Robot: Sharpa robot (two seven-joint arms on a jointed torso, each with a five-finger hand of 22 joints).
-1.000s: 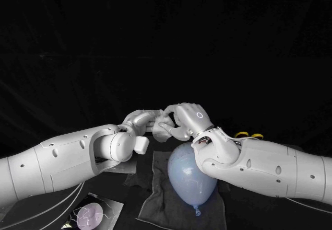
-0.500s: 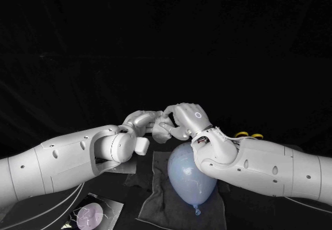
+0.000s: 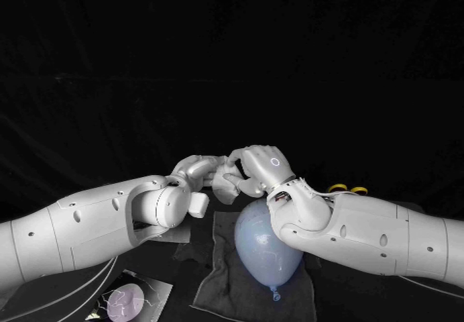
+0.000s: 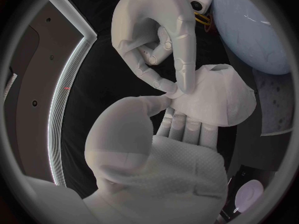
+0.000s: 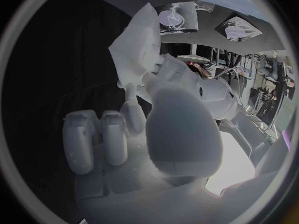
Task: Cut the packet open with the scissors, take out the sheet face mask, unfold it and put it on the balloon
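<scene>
Below the left arm, near its elbow and well apart from both hands, the packet (image 3: 126,298) lies on the table, so the cutting and the taking-out look done. Up from it, the left hand (image 3: 198,171) cradles the sheet face mask (image 4: 215,99) on its fingers, thumb pressed to one corner. The mask is a small white wad, plainly not yet spread out. Touching the left hand from the other side, the right hand (image 3: 256,168) pinches the same corner between thumb and fingertips, so each hand has a hold on the mask. I judge the unfolding is only beginning. Just beneath the two hands the pale blue balloon (image 3: 263,248) rests bare on a dark cloth (image 3: 218,285), so laying the mask on it remains. Beyond the right wrist lie the yellow-handled scissors (image 3: 346,189).
</scene>
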